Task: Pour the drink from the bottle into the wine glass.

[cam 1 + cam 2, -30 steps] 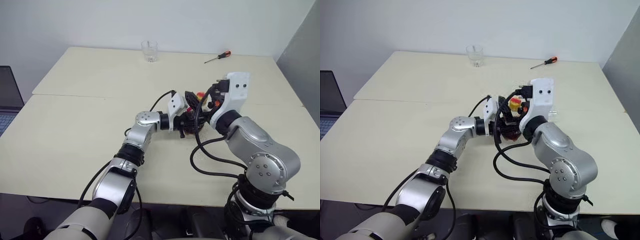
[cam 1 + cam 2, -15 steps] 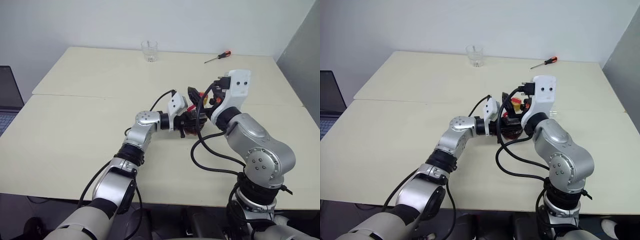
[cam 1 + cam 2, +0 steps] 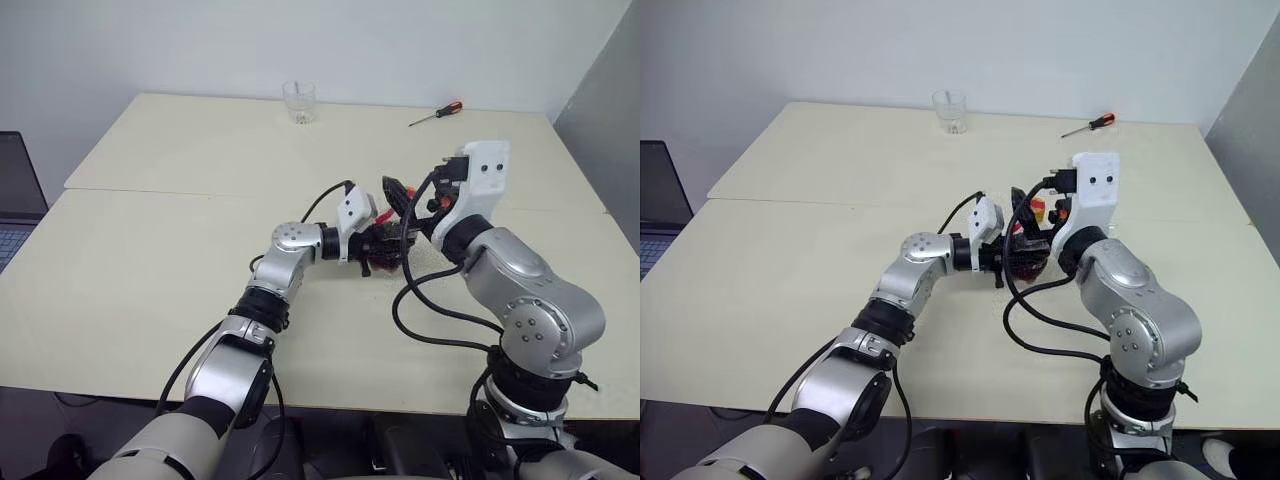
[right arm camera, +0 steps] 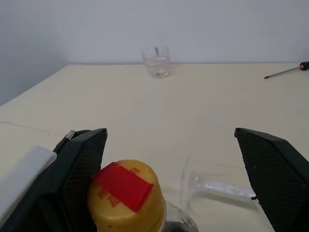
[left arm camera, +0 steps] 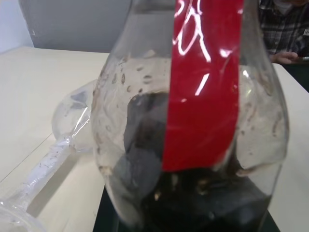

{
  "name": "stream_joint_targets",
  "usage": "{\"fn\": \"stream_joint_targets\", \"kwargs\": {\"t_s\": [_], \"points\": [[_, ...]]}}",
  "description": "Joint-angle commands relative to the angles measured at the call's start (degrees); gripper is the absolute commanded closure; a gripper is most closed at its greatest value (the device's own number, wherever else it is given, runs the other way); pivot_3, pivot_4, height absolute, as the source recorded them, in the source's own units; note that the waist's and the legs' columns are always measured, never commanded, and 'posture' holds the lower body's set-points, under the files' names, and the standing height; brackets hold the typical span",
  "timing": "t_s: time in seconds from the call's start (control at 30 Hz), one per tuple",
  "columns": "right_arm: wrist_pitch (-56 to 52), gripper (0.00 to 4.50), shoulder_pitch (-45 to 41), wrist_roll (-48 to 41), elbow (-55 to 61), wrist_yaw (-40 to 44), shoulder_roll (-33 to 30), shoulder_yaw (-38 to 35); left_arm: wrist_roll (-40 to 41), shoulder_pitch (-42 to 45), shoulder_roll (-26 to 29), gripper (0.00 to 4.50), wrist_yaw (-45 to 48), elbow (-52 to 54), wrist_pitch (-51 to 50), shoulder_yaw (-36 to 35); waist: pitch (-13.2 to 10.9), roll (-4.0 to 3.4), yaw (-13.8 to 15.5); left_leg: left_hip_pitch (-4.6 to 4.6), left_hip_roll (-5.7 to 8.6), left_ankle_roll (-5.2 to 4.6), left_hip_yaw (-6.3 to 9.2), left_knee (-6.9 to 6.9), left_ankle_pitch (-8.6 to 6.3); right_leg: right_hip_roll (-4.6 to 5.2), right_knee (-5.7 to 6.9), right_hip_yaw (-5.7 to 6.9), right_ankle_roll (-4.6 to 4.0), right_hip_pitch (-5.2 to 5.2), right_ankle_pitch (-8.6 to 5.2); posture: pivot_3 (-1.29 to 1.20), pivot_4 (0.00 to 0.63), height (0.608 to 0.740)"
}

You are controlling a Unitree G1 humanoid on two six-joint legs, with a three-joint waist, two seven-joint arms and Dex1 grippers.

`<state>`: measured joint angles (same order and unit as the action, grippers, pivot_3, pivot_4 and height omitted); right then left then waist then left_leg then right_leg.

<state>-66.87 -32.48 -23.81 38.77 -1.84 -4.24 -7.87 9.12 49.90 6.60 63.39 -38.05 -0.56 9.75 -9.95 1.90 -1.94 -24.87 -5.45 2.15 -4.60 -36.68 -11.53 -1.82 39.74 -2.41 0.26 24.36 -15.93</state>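
Bottle in left gripper

1. The bottle is clear plastic with a red label; its cap is yellow with a red patch.
2. The drink is dark brown, almost black.
3. The wine glass is clear.
4. The table is pale cream.
5. The tumbler is clear.
6. The screwdriver has a red handle, perhaps tipped black.
7. The right gripper's fingers are black.

Glossy clear plastic bottle; smooth matt table; clear glass tumbler
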Motion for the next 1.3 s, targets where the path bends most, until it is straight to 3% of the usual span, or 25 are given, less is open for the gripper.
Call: {"fn": "stream_joint_targets", "kwargs": {"t_s": [0.03, 0.6, 0.77, 0.97, 1.1, 1.3], "points": [[-0.2, 0.0, 1.0, 0.2, 2.8, -0.4, -1.3, -2.7, 1.2, 1.5, 0.2, 3.68, 0.4, 2.6, 1.5, -1.1, 0.0, 0.0, 0.0, 0.0, 0.0, 0.0, 0.0, 0.0, 0.0, 0.0, 0.0, 0.0, 0.0, 0.0, 0.0, 0.0, 0.15, 0.74], [-1.4, 0.0, 7.6, -5.1, 11.3, 1.1, -1.2, -6.6, 0.9, 1.7, 0.2, 3.68, 0.7, 2.0, 1.9, -0.9, 0.0, 0.0, 0.0, 0.0, 0.0, 0.0, 0.02, 0.03, 0.0, 0.0, -0.05, 0.0, 0.0, -0.01, 0.0, 0.0, 0.15, 0.74], [-1.1, 0.0, 7.9, -6.1, 11.4, 1.6, -2.7, -7.8, 0.9, 1.8, 0.4, 3.68, 0.9, 1.8, 1.8, -1.2, 0.0, 0.0, 0.0, 0.0, 0.01, 0.0, 0.01, 0.03, 0.0, 0.0, -0.05, 0.0, 0.0, -0.01, 0.0, 0.0, 0.15, 0.74], [0.8, 0.0, 8.2, -7.7, 9.8, 3.7, -6.8, -14.1, 1.0, 1.5, 1.8, 3.68, -0.4, 1.0, 1.2, -2.7, 0.0, 0.0, 0.0, 0.0, 0.01, 0.0, 0.01, 0.03, 0.0, 0.0, -0.05, 0.0, 0.0, -0.02, 0.0, 0.0, 0.15, 0.74], [0.1, 0.0, 9.7, -17.0, 9.6, 8.9, -9.2, -22.5, 1.7, 2.0, 4.2, 3.68, -3.7, -2.5, 1.9, -6.6, 0.0, 0.01, 0.0, 0.01, 0.01, 0.0, 0.01, 0.03, 0.0, 0.0, -0.05, 0.0, 0.0, -0.02, 0.0, 0.0, 0.15, 0.74], [-4.1, 0.0, 19.2, -30.0, 12.8, 16.2, -17.9, -22.3, 1.5, 3.9, 8.5, 3.68, -11.3, -10.1, 4.8, -12.9, 0.0, 0.02, 0.1, 0.03, 0.01, 0.0, 0.04, 0.23, 0.0, -0.02, -0.2, -0.03, 0.0, -0.05, 0.0, 0.0, 0.15, 0.74]]}}
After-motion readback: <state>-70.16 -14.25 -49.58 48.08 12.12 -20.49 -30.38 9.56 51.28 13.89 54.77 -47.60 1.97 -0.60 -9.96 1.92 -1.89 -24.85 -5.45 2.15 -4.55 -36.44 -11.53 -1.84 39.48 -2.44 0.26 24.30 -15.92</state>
